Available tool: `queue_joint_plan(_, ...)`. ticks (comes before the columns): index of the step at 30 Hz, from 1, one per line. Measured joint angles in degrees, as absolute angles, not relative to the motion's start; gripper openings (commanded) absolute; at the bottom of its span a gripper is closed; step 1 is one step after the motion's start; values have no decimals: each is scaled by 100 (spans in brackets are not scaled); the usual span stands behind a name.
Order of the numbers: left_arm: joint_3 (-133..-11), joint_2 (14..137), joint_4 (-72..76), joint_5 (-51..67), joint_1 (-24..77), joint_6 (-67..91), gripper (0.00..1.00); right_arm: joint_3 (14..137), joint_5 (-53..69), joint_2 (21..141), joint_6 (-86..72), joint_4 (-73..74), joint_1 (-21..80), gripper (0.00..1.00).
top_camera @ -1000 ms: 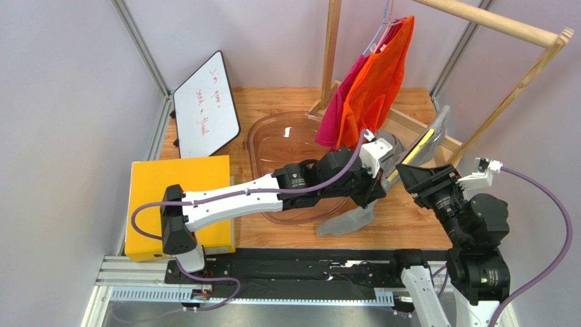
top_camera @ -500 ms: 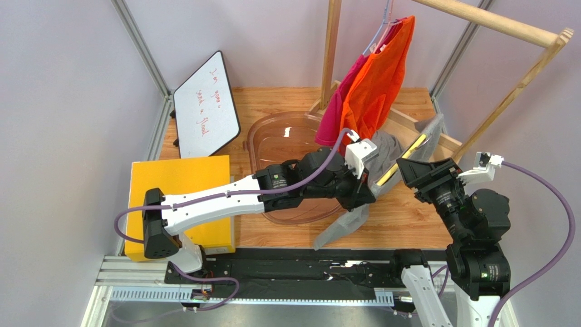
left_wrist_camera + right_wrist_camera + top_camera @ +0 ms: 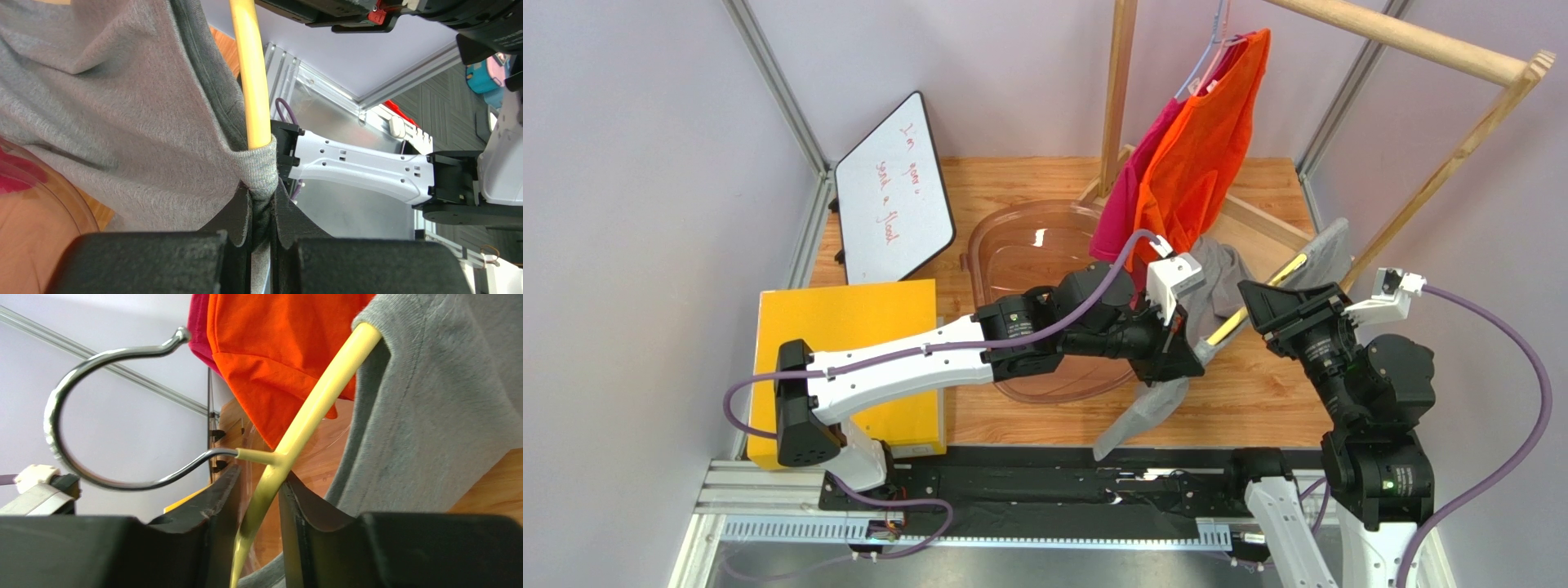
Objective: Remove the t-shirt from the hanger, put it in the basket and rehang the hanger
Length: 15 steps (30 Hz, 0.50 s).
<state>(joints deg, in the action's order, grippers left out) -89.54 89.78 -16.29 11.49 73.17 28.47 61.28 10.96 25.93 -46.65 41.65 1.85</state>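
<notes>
Stripping step, mid-pull. My left gripper (image 3: pixel 261 211) pinches the grey t-shirt (image 3: pixel 110 110) just below the yellow hanger (image 3: pixel 313 404) tip (cloth hooded over it). My right gripper (image 3: pixel 258 490) is closing on the hanger's neck. Next, I judge: draw the cloth clear of that tip.

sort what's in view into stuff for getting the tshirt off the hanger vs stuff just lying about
For the job: grey t-shirt, yellow hanger, left gripper pinching the shirt, right gripper closing on the hanger.
Lying about: orange shirt, pink shirt, wooden rack, whiteboard, yellow box, clear tub.
</notes>
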Motion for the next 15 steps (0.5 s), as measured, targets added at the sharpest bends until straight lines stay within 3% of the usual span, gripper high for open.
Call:
queue_joint_plan(3,-8954,8978,-1629,1181,7297,2853,0,6023,1057,2552,-4735,4115,185,14)
queue_joint_plan(4,-8952,8978,-1632,1203,7295,2858,0,6001,1057,2541,-4799,4086,185,0)
queue_joint_plan(6,-8952,8978,-1632,1236,7286,2864,1,5992,1072,2534,-5094,4032,185,0)
queue_joint_plan(7,-8952,8986,-1627,1262,7282,2842,9,5992,1107,2534,-5264,3957,185,0)
queue_joint_plan(8,-8952,8993,-1625,1278,7284,2818,28,5992,1133,2528,-5380,3907,198,0)
queue_joint_plan(11,-8960,8993,-1653,1238,7301,2766,53,5968,1138,2469,-5572,3922,211,0)
queue_joint_plan(15,-8943,8921,-1702,923,7314,2676,65,5922,1009,2322,-5625,4062,211,0)
